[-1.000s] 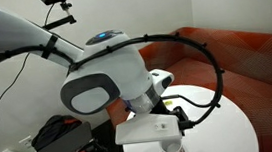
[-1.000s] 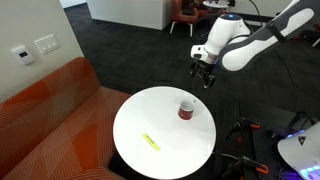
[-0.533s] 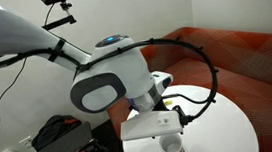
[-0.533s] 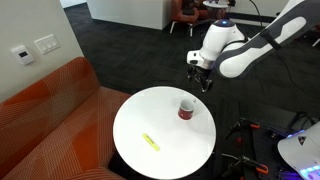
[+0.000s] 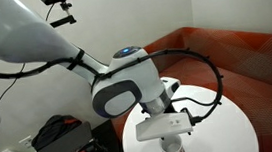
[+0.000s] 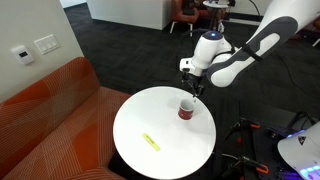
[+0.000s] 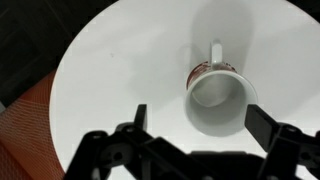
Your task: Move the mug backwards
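Note:
The mug (image 6: 186,108) is small and white with reddish markings and stands upright on the round white table (image 6: 150,110), near its far right side. In the wrist view the mug (image 7: 215,95) is seen from above, its handle pointing up in the picture. My gripper (image 7: 200,125) is open, its two dark fingers spread on either side of the mug's rim and above it. In an exterior view the gripper (image 6: 192,88) hangs just above and behind the mug. In the exterior view from behind the robot the mug shows below the gripper.
A small flat yellow-green item (image 6: 150,141) lies on the table's near side. An orange sofa (image 6: 50,120) curves round the table. Black cables (image 5: 211,74) loop off the arm. Dark carpet surrounds the table.
The arm has moved a little across and down, bringing the gripper from higher over the table to just above the mug. The mug has not moved.

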Controlling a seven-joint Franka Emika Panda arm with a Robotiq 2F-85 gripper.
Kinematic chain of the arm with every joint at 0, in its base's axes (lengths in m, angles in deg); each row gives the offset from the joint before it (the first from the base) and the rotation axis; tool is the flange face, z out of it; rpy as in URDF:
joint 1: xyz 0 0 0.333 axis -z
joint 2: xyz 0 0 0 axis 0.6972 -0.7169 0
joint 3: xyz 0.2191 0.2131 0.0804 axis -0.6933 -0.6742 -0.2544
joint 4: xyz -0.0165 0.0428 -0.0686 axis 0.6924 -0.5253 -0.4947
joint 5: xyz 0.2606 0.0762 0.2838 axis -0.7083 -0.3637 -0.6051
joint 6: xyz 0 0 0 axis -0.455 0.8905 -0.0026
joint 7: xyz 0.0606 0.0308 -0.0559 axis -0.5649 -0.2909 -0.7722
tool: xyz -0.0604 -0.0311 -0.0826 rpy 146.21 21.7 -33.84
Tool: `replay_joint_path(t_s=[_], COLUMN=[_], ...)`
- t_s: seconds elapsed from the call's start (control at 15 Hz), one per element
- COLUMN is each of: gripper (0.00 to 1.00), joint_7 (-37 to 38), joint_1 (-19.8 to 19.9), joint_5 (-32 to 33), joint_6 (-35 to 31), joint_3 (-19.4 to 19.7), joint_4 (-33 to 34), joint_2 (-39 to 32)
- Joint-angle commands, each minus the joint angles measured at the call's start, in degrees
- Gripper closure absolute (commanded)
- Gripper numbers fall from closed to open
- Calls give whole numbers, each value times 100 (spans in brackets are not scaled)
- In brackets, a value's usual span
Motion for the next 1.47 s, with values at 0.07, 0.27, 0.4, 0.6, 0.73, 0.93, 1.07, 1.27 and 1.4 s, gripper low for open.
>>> replay_joint_path(t_s=[0.07,0.27,0.4,0.6,0.73,0.93,1.07,1.27,1.4], gripper=[0,0,0,0,0,0,0,3,27], joint_7=[-153,-262,-328,-319,-296,-256,-251,-264,-268], joint_1=[433,643,716,728,692,663,655,663,665], joint_5=[-105,-102,-37,35,95,175,223,266,291], joint_6=[-12,-17,-35,16,38,84,131,190,199], joint_3=[-474,-713,-784,-817,-791,-773,-780,-809,-825], joint_4=[355,504,618,836,970,1162,1283,1418,1475], joint_2=[-448,-699,-879,-1134,-1292,-1517,-1636,-1777,-1845])
